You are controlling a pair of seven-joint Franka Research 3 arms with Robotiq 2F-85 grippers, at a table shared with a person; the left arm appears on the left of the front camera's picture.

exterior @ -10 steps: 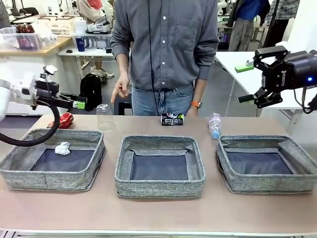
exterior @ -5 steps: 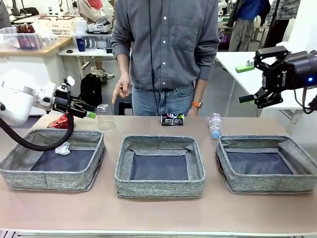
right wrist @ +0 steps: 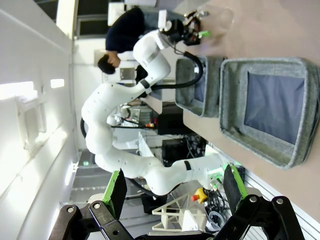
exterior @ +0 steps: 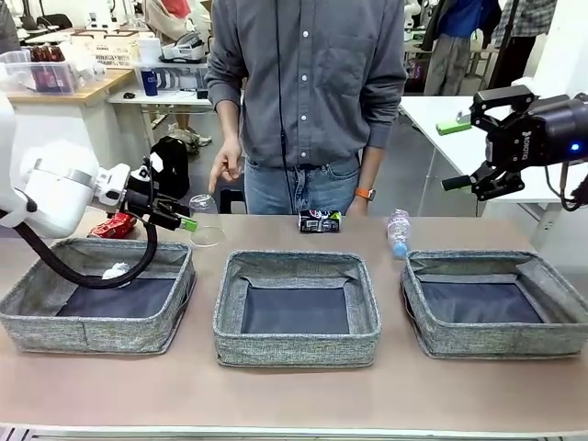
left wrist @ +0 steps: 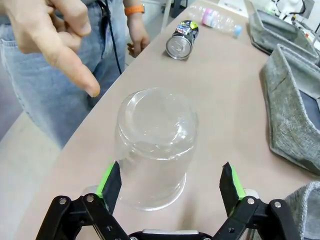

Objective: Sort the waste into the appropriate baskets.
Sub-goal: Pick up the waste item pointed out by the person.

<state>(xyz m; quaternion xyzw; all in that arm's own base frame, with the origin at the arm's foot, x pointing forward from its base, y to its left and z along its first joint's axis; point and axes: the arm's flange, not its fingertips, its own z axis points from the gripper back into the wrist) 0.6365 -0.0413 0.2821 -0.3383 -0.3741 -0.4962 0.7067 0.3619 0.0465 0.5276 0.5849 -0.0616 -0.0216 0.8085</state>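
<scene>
An upside-down clear plastic cup (left wrist: 155, 135) stands near the table's far edge, between the spread fingers of my left gripper (left wrist: 172, 185), which is open. From the front, the left gripper (exterior: 186, 222) sits at the cup (exterior: 208, 230), behind the left basket (exterior: 92, 333). A crumpled paper ball (exterior: 115, 270) lies in that basket. The red can (exterior: 112, 226) lies behind it. The dark printed can (exterior: 319, 220) and the water bottle (exterior: 398, 231) lie farther right. My right gripper (exterior: 470, 140) hangs open, high above the right basket (exterior: 496, 342).
A person stands at the far side, one hand (left wrist: 55, 35) pointing down just beyond the cup. The middle basket (exterior: 296, 349) holds nothing. The dark can (left wrist: 181, 42) and the bottle (left wrist: 217, 20) lie past the cup along the far edge.
My left gripper has swung right, from above the left basket's back corner to the cup, and now straddles it. The cup still stands flat on its rim. The right arm has not moved.
</scene>
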